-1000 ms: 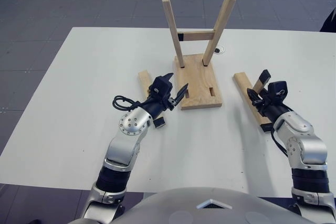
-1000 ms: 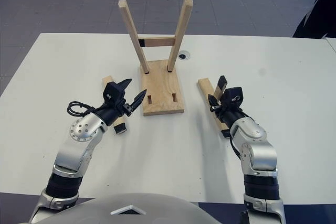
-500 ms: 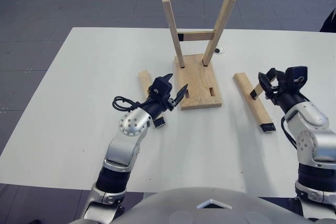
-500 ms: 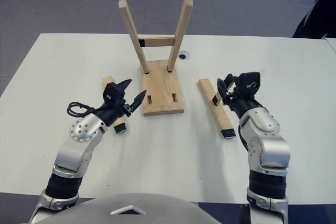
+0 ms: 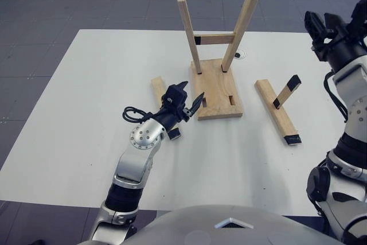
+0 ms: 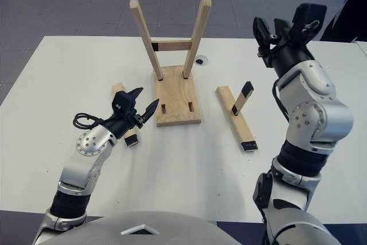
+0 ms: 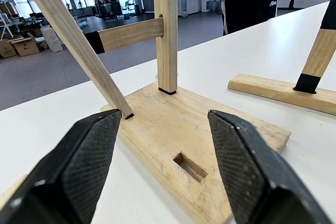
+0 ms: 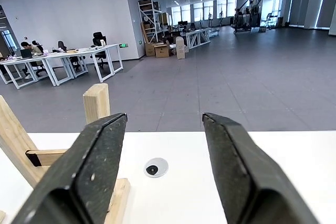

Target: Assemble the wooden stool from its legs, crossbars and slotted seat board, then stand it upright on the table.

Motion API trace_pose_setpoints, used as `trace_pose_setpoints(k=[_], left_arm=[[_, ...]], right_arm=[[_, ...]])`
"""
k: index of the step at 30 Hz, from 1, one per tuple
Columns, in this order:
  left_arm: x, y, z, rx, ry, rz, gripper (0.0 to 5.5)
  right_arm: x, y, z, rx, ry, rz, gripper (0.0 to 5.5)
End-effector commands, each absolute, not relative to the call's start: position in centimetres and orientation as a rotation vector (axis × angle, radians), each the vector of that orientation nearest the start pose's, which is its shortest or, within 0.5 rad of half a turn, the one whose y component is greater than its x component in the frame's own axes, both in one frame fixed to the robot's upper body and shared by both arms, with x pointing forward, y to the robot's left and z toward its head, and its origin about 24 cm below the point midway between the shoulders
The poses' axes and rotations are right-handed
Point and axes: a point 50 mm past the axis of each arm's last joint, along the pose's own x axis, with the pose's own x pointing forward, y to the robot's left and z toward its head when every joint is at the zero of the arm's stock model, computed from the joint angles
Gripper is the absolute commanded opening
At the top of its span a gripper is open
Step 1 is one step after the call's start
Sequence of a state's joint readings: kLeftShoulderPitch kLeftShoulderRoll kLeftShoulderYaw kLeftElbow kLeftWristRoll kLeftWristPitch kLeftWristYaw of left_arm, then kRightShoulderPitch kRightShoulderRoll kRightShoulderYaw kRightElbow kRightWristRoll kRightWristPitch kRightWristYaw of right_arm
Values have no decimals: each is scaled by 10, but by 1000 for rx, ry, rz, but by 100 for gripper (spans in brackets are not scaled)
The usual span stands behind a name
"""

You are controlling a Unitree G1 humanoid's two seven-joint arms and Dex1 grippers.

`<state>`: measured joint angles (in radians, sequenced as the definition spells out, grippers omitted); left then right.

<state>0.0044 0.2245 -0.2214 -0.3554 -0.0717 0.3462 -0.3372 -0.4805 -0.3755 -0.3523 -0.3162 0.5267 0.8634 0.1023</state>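
Observation:
The slotted seat board (image 5: pixel 218 90) lies flat mid-table with two legs standing in it, joined by a crossbar (image 5: pixel 214 38). My left gripper (image 5: pixel 194 90) hovers open just left of the board, facing an empty slot (image 7: pixel 190 166). Behind it lies a loose leg (image 5: pixel 157 89), partly hidden. To the right of the board lies another loose leg (image 5: pixel 277 111) with a short crossbar (image 5: pixel 285 91) sticking up from it. My right gripper (image 6: pixel 282 24) is raised high at the far right, open and holding nothing.
The white table (image 5: pixel 86 113) has free room in front and on the left. A round cable grommet (image 5: pixel 239 55) sits just behind the board. A black end cap (image 5: pixel 175 133) of the left loose leg lies beneath my left wrist.
My right gripper has lifted up and back from the loose leg and crossbar on the right, which stay on the table. The left arm has not moved.

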Motion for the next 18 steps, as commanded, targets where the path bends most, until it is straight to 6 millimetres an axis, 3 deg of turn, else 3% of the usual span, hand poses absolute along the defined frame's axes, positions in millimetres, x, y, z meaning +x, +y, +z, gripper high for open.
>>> trace_pose_setpoints(k=[1,12,16,18], left_arm=[[237,112,80,162,59,-571,305],[238,111,80,166,59,-589,305],[237,110,79,166,60,-592,305],[237,110,79,166,60,-592,305]], right_arm=[[299,-213,191,184,-5,161,198],[298,-203,159,155,52,176,194],[302,-200,176,163,-34,186,194],[301,-199,203,167,-161,193,194]])
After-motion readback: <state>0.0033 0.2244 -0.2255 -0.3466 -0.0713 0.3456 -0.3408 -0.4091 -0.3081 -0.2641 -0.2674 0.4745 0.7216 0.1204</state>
